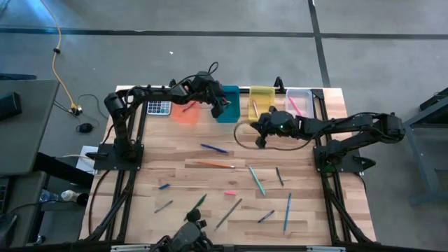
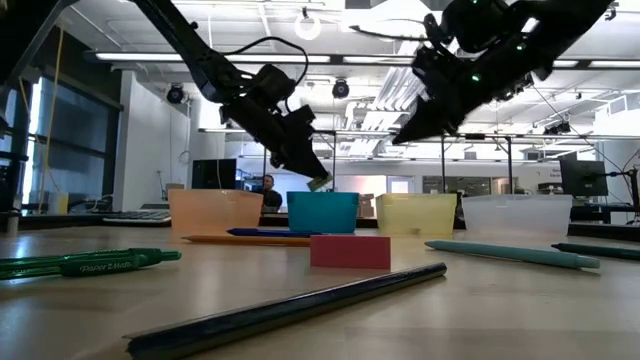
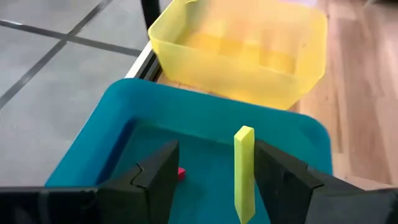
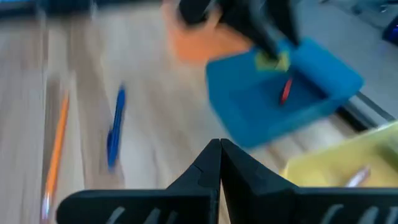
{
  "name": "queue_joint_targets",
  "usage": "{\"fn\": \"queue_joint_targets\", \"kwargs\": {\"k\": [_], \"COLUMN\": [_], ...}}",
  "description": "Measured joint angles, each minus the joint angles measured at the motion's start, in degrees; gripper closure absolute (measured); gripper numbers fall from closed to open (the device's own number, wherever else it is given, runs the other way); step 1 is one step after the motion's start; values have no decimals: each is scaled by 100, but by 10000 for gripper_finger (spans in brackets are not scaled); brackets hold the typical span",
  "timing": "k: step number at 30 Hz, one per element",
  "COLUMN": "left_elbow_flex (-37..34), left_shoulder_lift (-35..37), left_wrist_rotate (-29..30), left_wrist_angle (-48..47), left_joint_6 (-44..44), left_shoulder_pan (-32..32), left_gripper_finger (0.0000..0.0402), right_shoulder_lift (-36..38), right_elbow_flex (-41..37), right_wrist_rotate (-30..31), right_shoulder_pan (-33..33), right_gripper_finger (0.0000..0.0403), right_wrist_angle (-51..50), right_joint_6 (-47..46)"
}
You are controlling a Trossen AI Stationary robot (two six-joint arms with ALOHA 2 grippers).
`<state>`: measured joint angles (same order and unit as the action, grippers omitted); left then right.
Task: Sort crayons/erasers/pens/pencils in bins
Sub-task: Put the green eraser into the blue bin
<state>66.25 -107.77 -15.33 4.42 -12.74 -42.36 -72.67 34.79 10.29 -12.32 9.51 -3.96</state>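
Yellow-green eraser (image 3: 244, 171) between open left hand (image 3: 214, 180) fingers, above teal bin (image 3: 112, 134).

Yellow-green eraser (image 3: 244, 171); teal-blue bin (image 3: 99, 146); yellow bin (image 3: 249, 53); orange bin (image 1: 185, 112); pink eraser (image 2: 350, 251).

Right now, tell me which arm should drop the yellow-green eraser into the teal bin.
The left. Its gripper is directly above the teal bin, fingers apart, with the yellow-green eraser standing between them. The right gripper has its fingers shut and empty, beside the yellow bin.
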Motion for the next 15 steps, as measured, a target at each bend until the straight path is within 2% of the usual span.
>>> {"fn": "queue_joint_targets", "kwargs": {"k": [2,6,9,15], "left_elbow_flex": [1,1,1,1], "left_shoulder_lift": [1,0,0,2], "left_wrist_rotate": [-116,-211,-211,-206], "left_wrist_angle": [-13,-30,-26,-28], "left_joint_6": [-62,-224,-246,-292], "left_shoulder_pan": [-2,54,120,175], "left_gripper_finger": [213,213,213,213], "right_shoulder_lift": [-115,-550,-1022,-2139], "right_elbow_flex": [0,2,4,661], "right_wrist_rotate": [-194,-1181,-1644,-2200], "right_shoulder_pan": [-192,-703,-1076,-1550], "right_gripper_finger": [403,403,403,403], "right_wrist_angle": [551,1547,2078,2244], "right_joint_6": [-116,-84,56,181]}}
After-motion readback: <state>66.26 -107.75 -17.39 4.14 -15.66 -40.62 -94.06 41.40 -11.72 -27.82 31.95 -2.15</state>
